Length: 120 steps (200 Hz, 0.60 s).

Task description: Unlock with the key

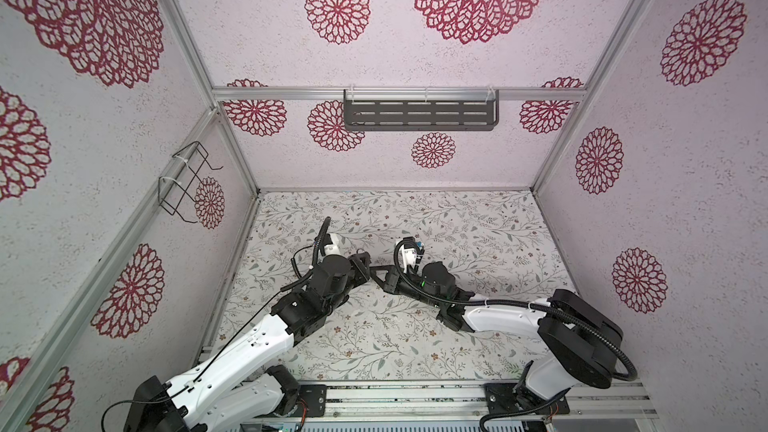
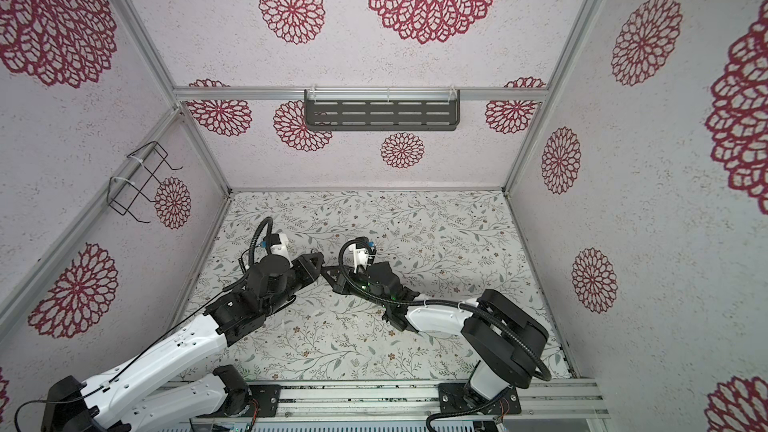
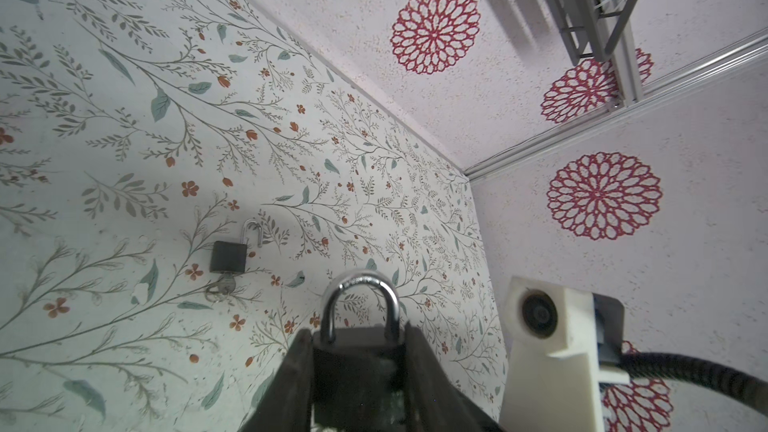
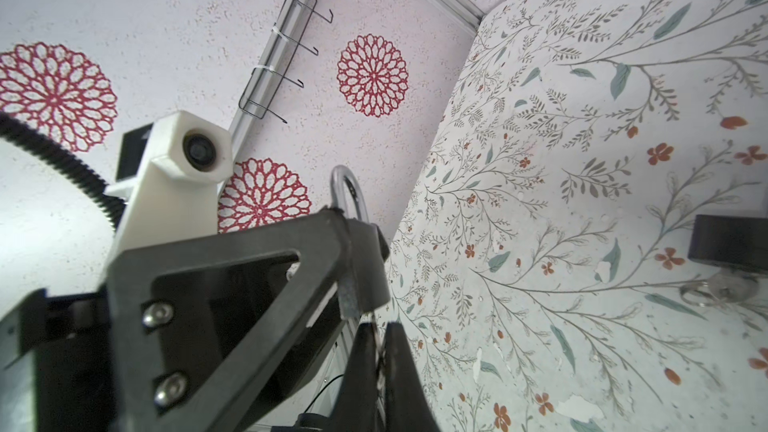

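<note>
My left gripper [image 3: 359, 336] is shut on a dark padlock [image 3: 357, 361], whose silver shackle [image 3: 360, 288] is closed and sticks out past the fingertips. My right gripper [image 4: 378, 326] is shut on a thin metal key [image 4: 379, 351], its tip right at the underside of the padlock [image 4: 365, 263]. I cannot tell whether the key is inside the keyhole. In both top views the left gripper [image 1: 360, 261] [image 2: 315, 261] and the right gripper [image 1: 376, 270] [image 2: 328, 271] meet tip to tip above the middle of the floral table [image 1: 478, 243], hiding padlock and key.
A second dark padlock [image 3: 227, 256] [image 4: 731, 249] lies on the table with its shackle open and a key in its base. A grey slotted shelf [image 1: 419, 114] hangs on the back wall. A wire rack [image 1: 187, 184] hangs on the left wall.
</note>
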Motion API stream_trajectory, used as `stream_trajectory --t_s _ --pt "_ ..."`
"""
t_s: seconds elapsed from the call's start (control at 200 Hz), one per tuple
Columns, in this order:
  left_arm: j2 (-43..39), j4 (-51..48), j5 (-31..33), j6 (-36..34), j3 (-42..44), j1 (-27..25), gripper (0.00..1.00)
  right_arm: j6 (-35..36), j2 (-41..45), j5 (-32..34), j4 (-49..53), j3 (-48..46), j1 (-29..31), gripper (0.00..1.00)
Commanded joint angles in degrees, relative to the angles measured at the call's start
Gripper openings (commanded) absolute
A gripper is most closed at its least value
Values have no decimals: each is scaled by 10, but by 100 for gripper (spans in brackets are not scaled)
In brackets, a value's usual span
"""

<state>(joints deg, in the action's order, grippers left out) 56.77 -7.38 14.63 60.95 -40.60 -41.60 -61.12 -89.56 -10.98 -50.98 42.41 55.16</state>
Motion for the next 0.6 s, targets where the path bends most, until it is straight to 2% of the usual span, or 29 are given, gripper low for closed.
stream_trajectory --t_s 0.0,0.405,0.595 --pt "-9 78 -104 8 19 3 0 -27 35 -32 -92 27 1 0" --pt "-29 125 -162 -4 34 17 0 -79 55 -44 -159 47 2 0" --pt "-28 152 -168 -1 41 19 0 -39 68 -32 -121 47 6 0"
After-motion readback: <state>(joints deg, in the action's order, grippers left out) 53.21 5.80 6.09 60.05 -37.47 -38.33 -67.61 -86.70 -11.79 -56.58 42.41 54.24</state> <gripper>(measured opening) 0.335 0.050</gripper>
